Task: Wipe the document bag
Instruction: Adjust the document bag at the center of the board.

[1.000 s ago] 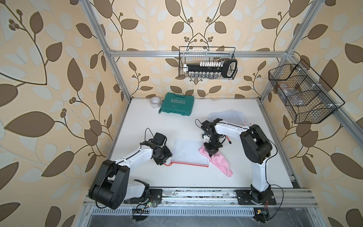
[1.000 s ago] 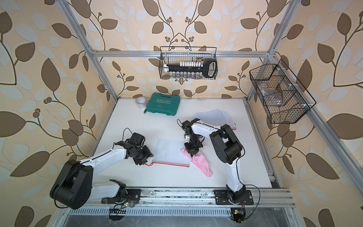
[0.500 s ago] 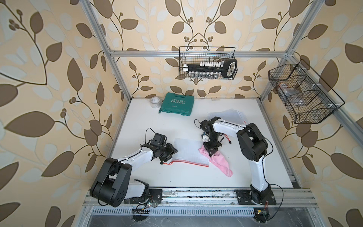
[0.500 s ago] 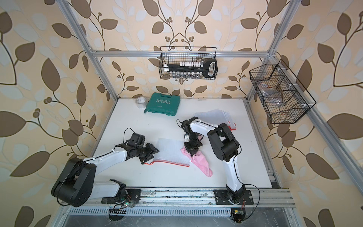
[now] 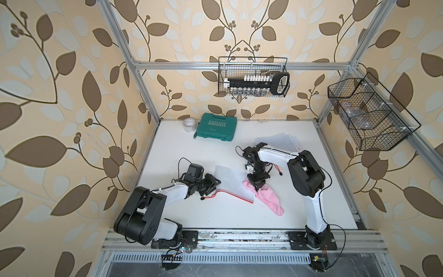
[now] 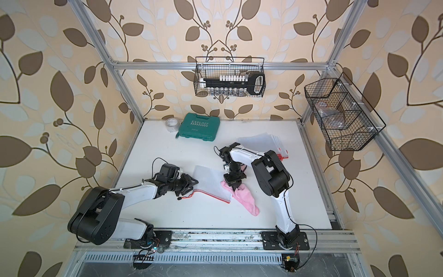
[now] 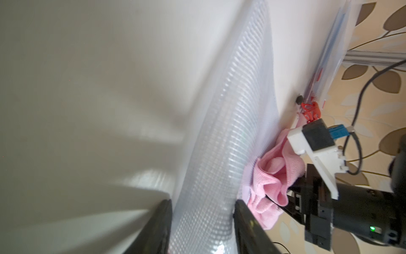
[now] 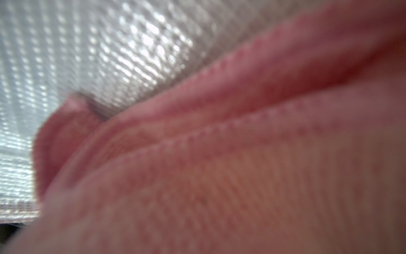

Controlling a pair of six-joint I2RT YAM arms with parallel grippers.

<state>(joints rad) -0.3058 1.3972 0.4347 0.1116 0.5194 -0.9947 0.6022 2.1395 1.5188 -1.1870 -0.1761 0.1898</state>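
Your left gripper [image 5: 215, 184], left of centre: jaws half apart, straddling left edge of document bag [image 5: 231, 183]; no firm pinch visible. Document bag on table [image 5: 191, 215], mid-frame, its left part bunched up. Just right, your right gripper [image 5: 257, 187] clamped on pink cloth [image 5: 269, 200]; cloth overlaps bag's right edge.

the white tabletop [image 5: 215, 153] had a green case [image 5: 217, 126] and a tape roll [image 5: 190, 124] touching it at the far edge, plus a stack of clear bags [image 5: 280, 140] off to the right. mid-table the mesh document bag [image 5: 230, 182] lay buckled up at its left side, and a pink cloth [image 5: 271, 199] overlapped its right edge and trailed onto bare surface.
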